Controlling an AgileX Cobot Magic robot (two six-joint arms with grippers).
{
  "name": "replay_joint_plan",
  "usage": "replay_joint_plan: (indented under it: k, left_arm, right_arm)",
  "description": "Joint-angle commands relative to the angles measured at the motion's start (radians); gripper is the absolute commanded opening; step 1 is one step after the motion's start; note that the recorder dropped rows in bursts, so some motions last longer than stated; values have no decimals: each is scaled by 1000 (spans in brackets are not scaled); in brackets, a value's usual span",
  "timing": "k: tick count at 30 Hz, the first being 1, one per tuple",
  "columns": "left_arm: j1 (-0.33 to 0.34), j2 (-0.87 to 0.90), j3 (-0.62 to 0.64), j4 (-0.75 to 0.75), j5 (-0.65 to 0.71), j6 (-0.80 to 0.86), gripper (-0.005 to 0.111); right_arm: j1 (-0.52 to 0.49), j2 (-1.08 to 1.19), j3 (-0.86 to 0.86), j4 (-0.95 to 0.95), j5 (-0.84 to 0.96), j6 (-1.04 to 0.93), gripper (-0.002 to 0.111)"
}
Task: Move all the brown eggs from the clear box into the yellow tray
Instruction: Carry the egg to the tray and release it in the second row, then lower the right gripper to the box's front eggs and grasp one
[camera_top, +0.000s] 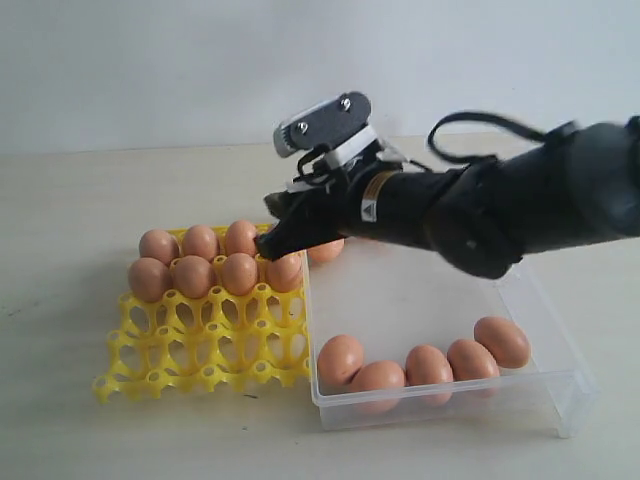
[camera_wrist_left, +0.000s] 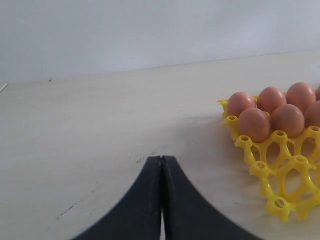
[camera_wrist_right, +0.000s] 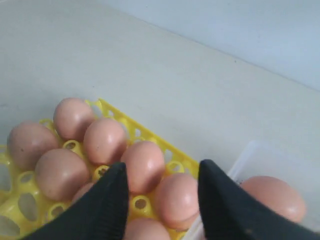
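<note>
Left end effector (camera_wrist_left: 161, 159) closed, right end effector (camera_wrist_right: 162, 172) parted

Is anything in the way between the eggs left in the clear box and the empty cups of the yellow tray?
Only the clear box's low side wall stands between the five brown eggs along its near side and the yellow tray's empty front cups. Nothing else visible does.

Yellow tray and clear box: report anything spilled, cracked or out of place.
Nothing stands out: the brown eggs sit in yellow tray cups or inside the clear box, none visibly cracked or spilled.
</note>
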Motion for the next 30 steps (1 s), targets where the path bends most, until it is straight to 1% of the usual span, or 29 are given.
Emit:
replay_joint_plan:
  k: [1,2,6,8,10,12,15,18,20,22,24,30]
  left_arm:
    - [-6,3,-5,-5,-4,-4,0]
    - [-6,3,-5,-5,-4,-4,0]
    - [-6,3,-5,-5,-4,-4,0]
    - [-6,3,-5,-5,-4,-4,0]
    - [-6,3,-5,-5,-4,-4,0]
    - [-6,3,-5,-5,-4,-4,0]
    - [-6,3,-5,-5,-4,-4,0]
    - [-6,3,-5,-5,-4,-4,0]
    - [-6,3,-5,-5,-4,-4,0]
    - [-6,3,-5,-5,-4,-4,0]
    - [-6,3,-5,-5,-4,-4,0]
    - [-6,3,-5,-5,-4,-4,0]
  right_arm:
    - [-29,-242,-28,0,441,-58,-1]
    - [-36,-265,-40,0,526,-42,0]
    - [-71,-313,-112,-11,971,116,0]
    - [-88,-313,-131,-29,1182,140,0]
    - [-99,-311,-125,-32,1280,147,1]
    - [-99,-311,-113,-34,1292,145,4]
    - [-99,-306,-88,-34,1287,145,15]
    - [-99,-273,-79,-58,1279,147,31]
    - [-99,-234,-79,-85,1268,144,43]
    - [-99,-195,-79,-107,1272,136,52]
    - [-99,-156,-79,-131,1280,136,55]
    - [-99,-69,-79,-176,1253,117,55]
